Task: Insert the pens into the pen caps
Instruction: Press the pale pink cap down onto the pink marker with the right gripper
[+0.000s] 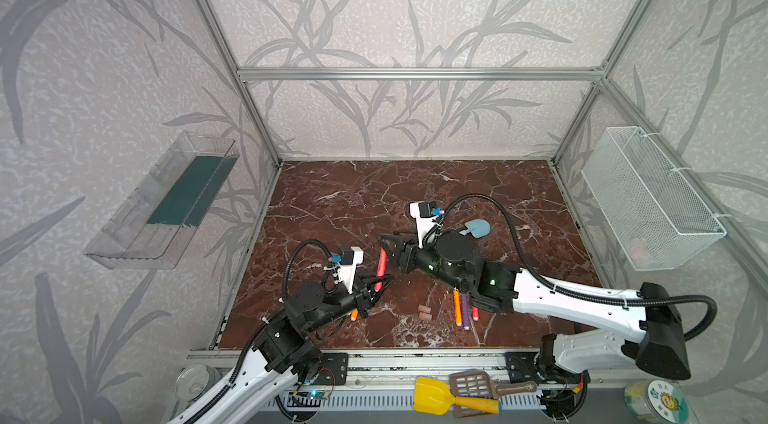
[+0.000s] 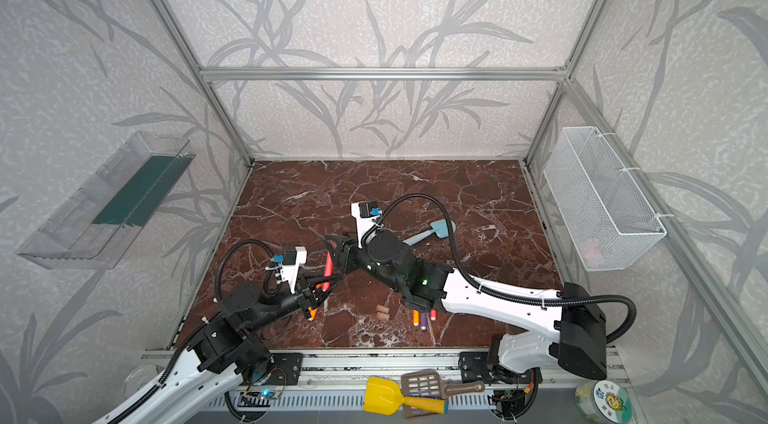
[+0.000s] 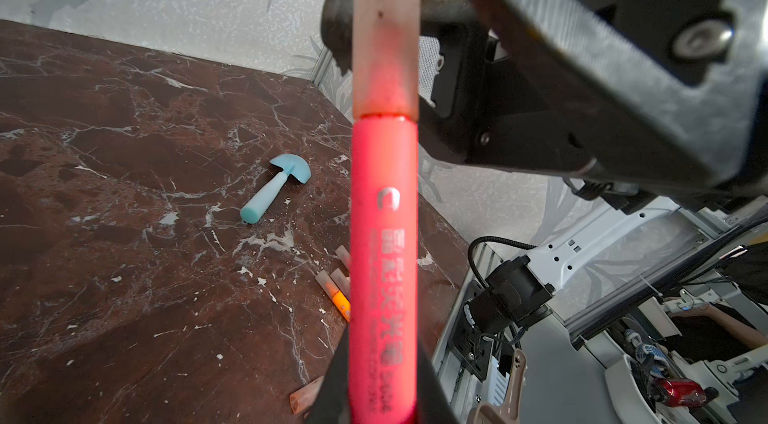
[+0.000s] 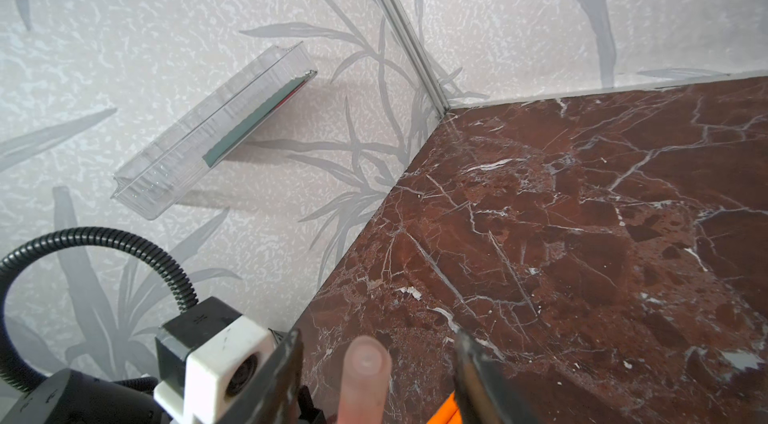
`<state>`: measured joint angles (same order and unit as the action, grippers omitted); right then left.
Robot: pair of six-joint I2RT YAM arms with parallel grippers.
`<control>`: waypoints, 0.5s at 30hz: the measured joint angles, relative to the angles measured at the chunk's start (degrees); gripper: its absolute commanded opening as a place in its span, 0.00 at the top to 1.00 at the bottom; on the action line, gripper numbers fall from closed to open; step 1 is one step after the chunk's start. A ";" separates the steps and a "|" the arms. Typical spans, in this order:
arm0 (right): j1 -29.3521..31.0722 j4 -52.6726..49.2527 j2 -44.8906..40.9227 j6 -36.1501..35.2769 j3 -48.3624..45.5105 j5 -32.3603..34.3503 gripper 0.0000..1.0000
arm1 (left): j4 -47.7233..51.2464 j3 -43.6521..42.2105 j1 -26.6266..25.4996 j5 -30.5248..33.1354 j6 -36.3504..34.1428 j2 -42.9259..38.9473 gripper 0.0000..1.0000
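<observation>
The left end effector (image 1: 381,283) is clamped on the lower barrel of a red-pink pen (image 3: 382,235). It holds the pen clear of the bench (image 1: 332,202), a little left of the bench's middle, with the pen pointing roughly straight up. A pale translucent pen cap (image 3: 384,27) is seated on the pen's far end, its rim against the coloured barrel.

The right end effector (image 4: 374,345) stands open around that capped end. In the right wrist view the cap's rounded tip sits between the two jaws with a gap on either side, apparently touching neither.

An orange pen (image 1: 457,307), a purple pen (image 1: 465,314) and a second red-pink pen (image 1: 475,313) lie side by side on the bench, partly hidden under the right forearm. Two loose caps (image 1: 424,312) lie together just to their left. Another orange pen's end (image 1: 354,315) shows beneath the left end effector. A light-blue toy shovel (image 1: 478,229) lies behind the right arm.
</observation>
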<state>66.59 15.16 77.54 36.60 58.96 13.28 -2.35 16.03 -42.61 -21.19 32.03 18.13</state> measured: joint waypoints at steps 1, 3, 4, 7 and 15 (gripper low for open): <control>0.00 0.04 0.55 -0.22 0.50 -0.57 0.44 | -0.02 0.00 0.00 -0.15 -0.02 0.09 1.00; 0.00 0.13 1.33 -0.48 1.51 -1.46 0.45 | -0.22 0.00 0.00 -0.37 -0.09 0.44 1.00; 0.00 0.22 1.66 -0.59 2.10 -1.86 0.46 | -0.33 0.00 0.00 -0.48 -0.13 0.68 1.00; 0.00 0.55 2.29 -1.09 3.26 -2.43 0.52 | -0.66 0.00 0.00 -0.63 -0.31 1.20 1.00; -0.33 0.44 2.89 -1.81 3.93 -2.54 0.79 | -1.88 0.00 -0.07 -0.61 -0.57 1.25 1.00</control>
<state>66.26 15.59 80.42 34.79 62.89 10.74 -4.23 16.03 -42.68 -21.80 31.46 19.38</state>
